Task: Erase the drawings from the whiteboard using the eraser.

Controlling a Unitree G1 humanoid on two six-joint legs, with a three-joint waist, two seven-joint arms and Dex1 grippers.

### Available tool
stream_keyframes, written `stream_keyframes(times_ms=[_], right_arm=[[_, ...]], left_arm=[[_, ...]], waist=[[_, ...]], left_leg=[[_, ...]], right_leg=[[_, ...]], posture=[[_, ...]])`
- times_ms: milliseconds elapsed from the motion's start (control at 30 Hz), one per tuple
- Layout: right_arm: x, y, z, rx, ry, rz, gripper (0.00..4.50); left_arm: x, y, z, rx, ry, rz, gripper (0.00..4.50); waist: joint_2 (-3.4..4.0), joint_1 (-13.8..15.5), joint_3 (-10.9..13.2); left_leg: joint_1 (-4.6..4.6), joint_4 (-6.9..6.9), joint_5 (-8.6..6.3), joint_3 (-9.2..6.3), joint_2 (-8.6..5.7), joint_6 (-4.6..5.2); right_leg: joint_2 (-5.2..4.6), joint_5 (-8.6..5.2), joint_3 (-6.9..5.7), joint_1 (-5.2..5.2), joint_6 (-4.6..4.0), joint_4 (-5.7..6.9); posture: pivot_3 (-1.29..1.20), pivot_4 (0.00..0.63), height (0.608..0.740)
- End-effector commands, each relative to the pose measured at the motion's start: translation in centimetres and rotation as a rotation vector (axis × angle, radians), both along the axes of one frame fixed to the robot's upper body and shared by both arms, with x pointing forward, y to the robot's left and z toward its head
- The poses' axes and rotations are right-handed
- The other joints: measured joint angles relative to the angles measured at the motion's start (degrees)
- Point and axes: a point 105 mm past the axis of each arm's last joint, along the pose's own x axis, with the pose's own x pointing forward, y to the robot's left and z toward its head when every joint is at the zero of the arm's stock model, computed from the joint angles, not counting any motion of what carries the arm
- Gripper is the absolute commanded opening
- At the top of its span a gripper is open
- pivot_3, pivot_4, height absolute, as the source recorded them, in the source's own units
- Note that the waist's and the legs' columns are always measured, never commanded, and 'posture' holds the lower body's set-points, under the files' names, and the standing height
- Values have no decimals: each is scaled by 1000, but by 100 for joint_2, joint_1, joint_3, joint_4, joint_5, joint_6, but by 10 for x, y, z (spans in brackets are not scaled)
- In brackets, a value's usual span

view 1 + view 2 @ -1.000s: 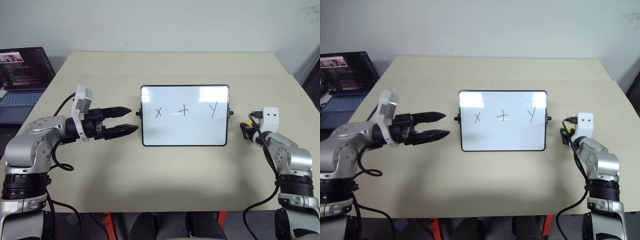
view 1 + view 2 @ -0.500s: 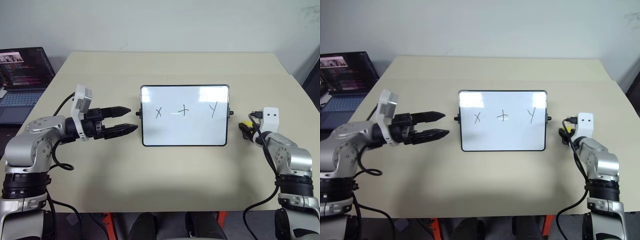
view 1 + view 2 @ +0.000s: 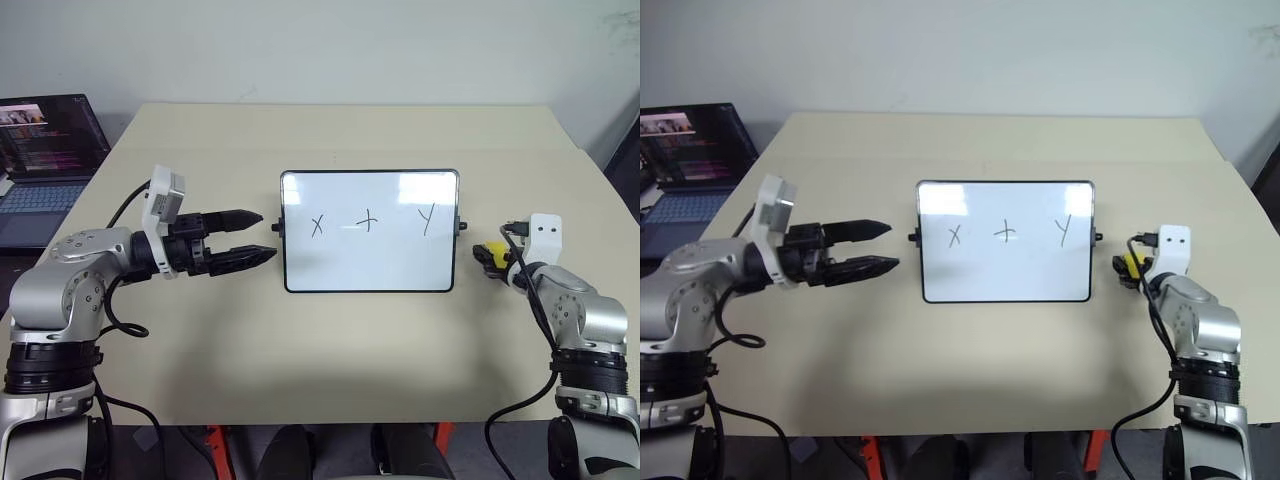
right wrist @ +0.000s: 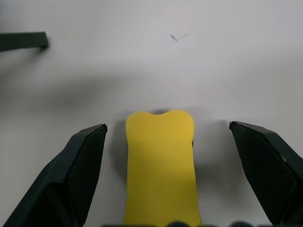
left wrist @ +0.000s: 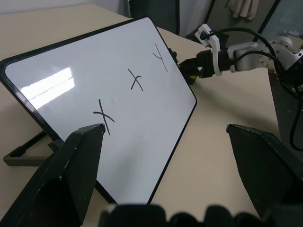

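The whiteboard (image 3: 369, 231) stands tilted mid-table, its drawings (image 3: 370, 220) X, +, Y unerased. My right gripper (image 4: 165, 179) is spread wide around the yellow eraser (image 4: 161, 165), which lies on the table (image 3: 330, 350) between my fingers (image 4: 80, 175), untouched, just right of the board. My left gripper (image 3: 258, 238) hovers open at the board's left edge

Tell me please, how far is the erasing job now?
Done: nothing. The X, + and Y drawings all remain on the whiteboard. In hand: the right hand is open around the yellow eraser, not gripping it. Left: grasp the eraser and wipe all three marks.
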Motion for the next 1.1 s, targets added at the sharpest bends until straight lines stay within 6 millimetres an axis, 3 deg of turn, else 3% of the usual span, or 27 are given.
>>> stream_keyframes(times_ms=[33, 400, 500, 767, 1100], right_arm=[[0, -1, 19, 0, -61, -6, 4477], [-2, -1, 17, 13, -52, -8, 4477], [-2, 0, 17, 20, -52, -10, 3903], [-1, 1, 17, 27, -58, -6, 1159], [-1, 0, 18, 29, -60, -6, 1099]], left_arm=[[1, -1, 6, 0, -35, -7, 4500], [4, 0, 7, 5, -45, -4, 4500], [4, 1, 7, 6, -45, -4, 4500], [5, 1, 7, 10, -50, -3, 4500], [5, 2, 7, 11, -53, -1, 4500]], waist=[[0, 0, 0], [0, -2, 0], [0, -2, 0], [0, -2, 0], [0, -2, 0]], left_leg=[[0, 0, 0, 0, 0, 0], [0, 0, 0, 0, 0, 0], [0, 0, 0, 1, 0, 0], [0, 0, 0, 0, 0, 0], [0, 0, 0, 0, 0, 0]], right_leg=[[0, 0, 0, 0, 0, 0], [0, 0, 0, 0, 0, 0], [0, 0, 1, 0, 0, 0], [0, 0, 0, 0, 0, 0], [0, 0, 0, 0, 0, 0]], posture=[[0, 150, 740], [0, 150, 740], [0, 150, 740], [0, 150, 740], [0, 150, 740]])
